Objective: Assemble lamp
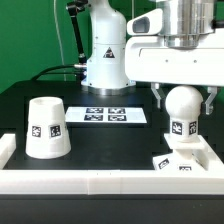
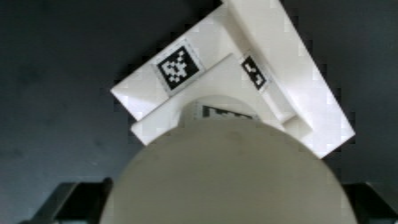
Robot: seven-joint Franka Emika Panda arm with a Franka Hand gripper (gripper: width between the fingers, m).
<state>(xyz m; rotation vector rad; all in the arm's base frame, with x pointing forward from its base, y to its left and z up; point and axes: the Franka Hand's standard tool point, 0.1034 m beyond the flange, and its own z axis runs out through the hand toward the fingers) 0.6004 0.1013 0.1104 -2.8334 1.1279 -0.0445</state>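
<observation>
Nearest the wrist camera looms the round matte white bulb (image 2: 214, 170) on its stem, standing upright on the small square matte white base (image 2: 267, 70), which sits at the exterior view's right, close to the low white border wall (image 1: 100, 185) of the black tabletop (image 1: 110, 145). Around the bulb's globe hangs the two-finger gripper (image 1: 184, 100), jaws spread wide with one finger (image 1: 158, 95) on each side, and the fingers press against it, so it appears to hold the bulb. The step in hand looks like seating the bulb in the base. The next move probably calls for turning the globe home or, if it is already tight, letting go and rising straight up without knocking it. The cup-sized matte white truncated-cone shade (image 1: 45, 128) waits well apart at the exterior view's left, not yet fitted. Black-and-white square tags mark the shade, stem, base and the thin flat white marker board (image 1: 110, 115). No brand or readable writing shows.
</observation>
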